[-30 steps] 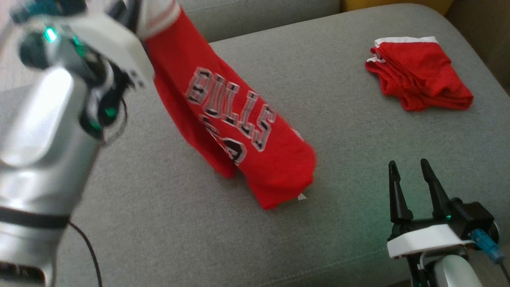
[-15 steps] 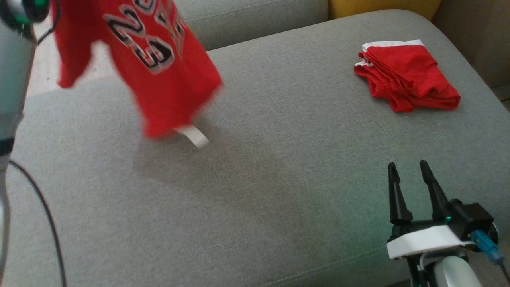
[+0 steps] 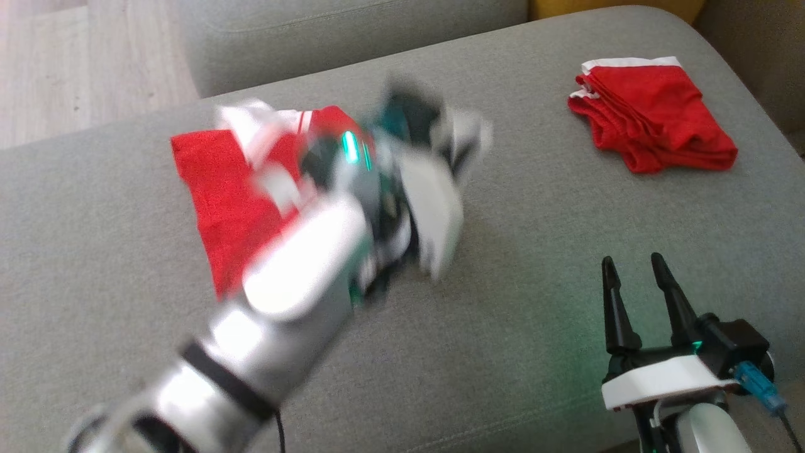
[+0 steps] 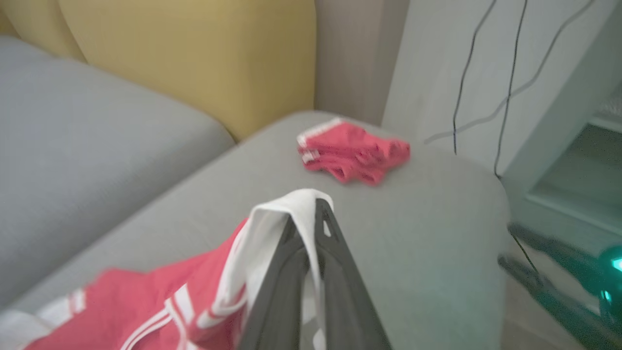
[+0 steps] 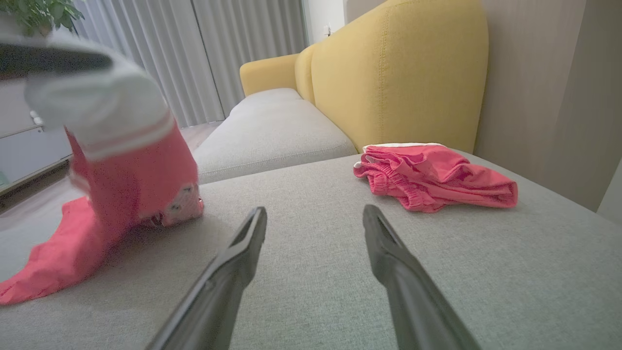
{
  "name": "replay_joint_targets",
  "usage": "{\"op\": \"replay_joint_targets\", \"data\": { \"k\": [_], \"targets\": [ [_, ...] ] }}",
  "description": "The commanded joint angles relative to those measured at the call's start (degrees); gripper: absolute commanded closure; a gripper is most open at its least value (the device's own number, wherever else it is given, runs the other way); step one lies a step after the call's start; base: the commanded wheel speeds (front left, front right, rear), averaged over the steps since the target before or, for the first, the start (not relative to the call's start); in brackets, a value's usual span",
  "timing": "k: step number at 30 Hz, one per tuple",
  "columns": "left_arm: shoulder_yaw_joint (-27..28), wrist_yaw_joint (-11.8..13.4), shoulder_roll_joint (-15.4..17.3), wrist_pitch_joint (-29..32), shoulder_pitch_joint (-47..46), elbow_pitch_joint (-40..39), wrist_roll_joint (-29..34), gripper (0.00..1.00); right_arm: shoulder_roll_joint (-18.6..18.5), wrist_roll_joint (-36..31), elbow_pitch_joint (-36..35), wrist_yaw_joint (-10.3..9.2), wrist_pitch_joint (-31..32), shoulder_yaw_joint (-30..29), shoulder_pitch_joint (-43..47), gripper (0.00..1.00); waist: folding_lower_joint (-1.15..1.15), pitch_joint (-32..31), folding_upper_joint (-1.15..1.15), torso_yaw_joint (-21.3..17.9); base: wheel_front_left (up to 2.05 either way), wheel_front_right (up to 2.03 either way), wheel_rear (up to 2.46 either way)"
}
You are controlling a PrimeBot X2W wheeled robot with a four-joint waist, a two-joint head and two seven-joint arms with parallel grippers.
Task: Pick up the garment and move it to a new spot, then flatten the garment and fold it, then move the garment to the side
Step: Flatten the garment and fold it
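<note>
Wide grey fabric sofa seat (image 3: 516, 207) under everything. The red sports jersey with white trim (image 3: 217, 189) hangs from the left gripper (image 4: 311, 214), whose dark fingers are pinched tight on a fold of the white edging. The cloth's low end lies on the cushion beneath that grip. The blurred silver left forearm (image 3: 295, 289) covers much of the jersey, and its print is unreadable. Beyond those fingertips, well apart, sits a small folded pair of red shorts with a white band (image 3: 651, 113). Right gripper (image 3: 632, 259) is spread, holding nothing, low over the cushion, with the jersey off to its left.
</note>
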Motion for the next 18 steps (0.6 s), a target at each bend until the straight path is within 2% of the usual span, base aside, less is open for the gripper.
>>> {"op": "replay_joint_targets", "data": {
  "k": [1, 4, 8, 11, 12, 13, 14, 18],
  "targets": [
    [0.62, 0.15, 1.03, -0.73, -1.42, -1.46, -0.41, 1.0, -0.36, 0.36, -1.54, 0.39, -0.62, 1.56, -2.06, 0.0, 0.0, 0.3, 0.0, -0.44, 0.0, 0.0, 0.0],
    [-5.46, 0.34, 0.67, -1.8, 3.34, -2.67, -2.58, 1.0, -0.36, 0.27, -1.5, 0.39, -0.62, 1.71, -2.56, 0.0, 0.0, 1.13, 0.0, -1.15, 0.0, 0.0, 0.0],
    [-14.07, 2.02, 0.63, -4.98, 6.27, -4.8, -4.66, 1.0, -0.36, 0.21, -1.21, 0.39, -0.62, 1.66, -2.99, 0.0, 0.0, 1.44, 0.0, -1.87, 0.0, 0.0, 0.0],
    [-17.8, 3.47, 0.63, -6.88, 7.64, -5.37, -7.34, 1.0, -0.36, 0.24, -0.96, 0.39, -0.62, 1.77, -3.25, 0.0, 0.0, 1.63, 0.0, -2.25, 0.0, 0.0, 0.0],
    [-18.53, 4.02, 0.62, -7.5, 7.85, -5.31, -7.99, 0.78, -0.36, 0.28, -0.88, 0.39, -0.62, 1.73, -3.31, 0.0, 0.0, 1.6, 0.0, -2.27, 0.0, 0.0, 0.0],
    [-19.1, 4.55, 0.62, -8.11, 7.98, -5.09, -8.48, 0.47, -0.36, 0.3, -0.83, 0.39, -0.62, 1.65, -3.32, 0.0, 0.0, 1.54, 0.0, -2.23, 0.0, 0.0, 0.0],
    [-19.43, 5.13, 0.62, -8.75, 8.31, -4.89, -9.27, 0.0, -0.36, 0.28, -0.79, 0.39, -0.62, 1.58, -3.28, 0.0, 0.0, 1.44, 0.0, -2.18, 0.0, 0.0, 0.0],
    [-20.0, 7.36, 0.62, -11.94, 9.3, -4.9, -11.96, 0.0, -0.36, -0.06, -0.81, 0.39, -0.62, 1.01, -2.7, 0.0, 0.0, 0.89, 0.0, -1.58, 0.0, 0.0, 0.0]
  ]
}}
